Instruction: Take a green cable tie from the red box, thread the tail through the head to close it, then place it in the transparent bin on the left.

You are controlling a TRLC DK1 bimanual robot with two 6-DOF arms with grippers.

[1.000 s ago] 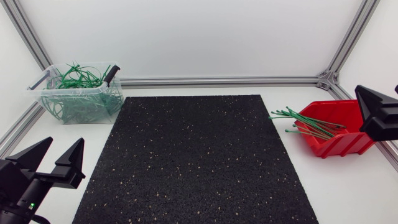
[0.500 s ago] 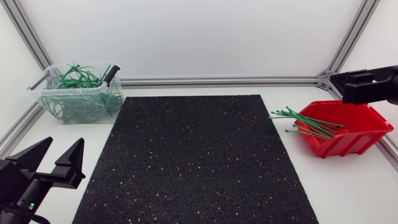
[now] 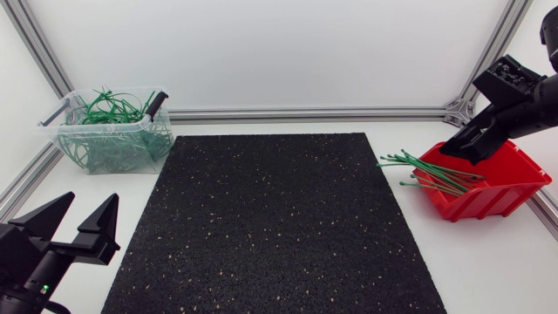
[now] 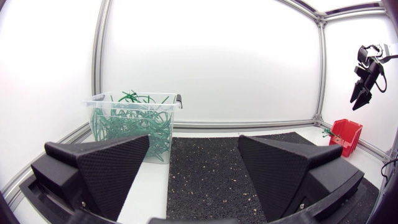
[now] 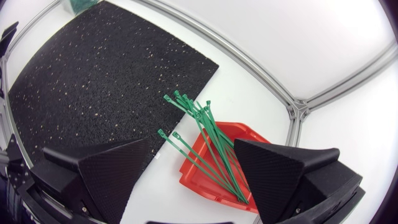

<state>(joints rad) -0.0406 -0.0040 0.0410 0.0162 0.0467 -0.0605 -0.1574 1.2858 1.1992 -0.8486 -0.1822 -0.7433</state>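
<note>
R arm comes in high over the table's right edge, angled down, its gripper (image 3: 462, 155) hanging above the red box (image 3: 497, 187) near the far right corner, fingers spread wide, holding nothing. Green cable ties (image 3: 427, 174) lie in the box, ends poking over its rim toward the black mat (image 3: 270, 227). L gripper (image 3: 87, 205) sits low by the near left corner, also wide apart. Transparent bin (image 3: 109, 144) at far left corner, w/ looped ties (image 3: 109, 109) inside. Mat covers mid-table (image 3: 488, 262).
</note>
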